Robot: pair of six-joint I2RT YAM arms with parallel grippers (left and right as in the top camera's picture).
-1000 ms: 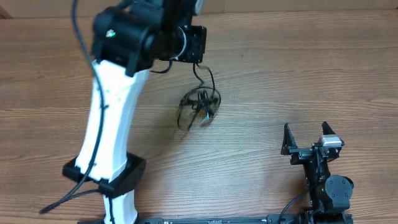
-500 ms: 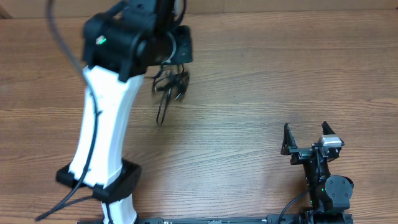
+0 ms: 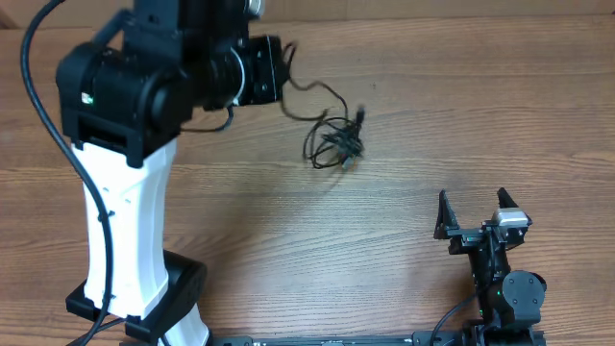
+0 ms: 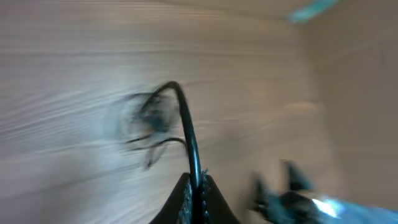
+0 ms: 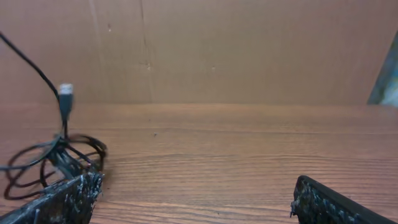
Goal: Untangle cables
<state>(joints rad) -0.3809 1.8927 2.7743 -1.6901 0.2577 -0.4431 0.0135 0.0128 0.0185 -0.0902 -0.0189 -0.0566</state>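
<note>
Black cables [image 3: 332, 144] trail over the table [image 3: 432, 96] from the left gripper [image 4: 194, 190], its jaws pinching one strand; the right gripper [image 3: 473, 207] has its jaws spread.

Thin black bendy cables [image 3: 332, 146] with small plugs, looped together in one little messy bunch. Over the far half of the wooden table [image 3: 452, 106], near the middle between its left and right edges. One cord stretched up and left, pinched in the left gripper [image 4: 194, 186]. One silver-tipped plug [image 5: 65, 93] sticking up. Resting or hanging: cannot tell.
</note>
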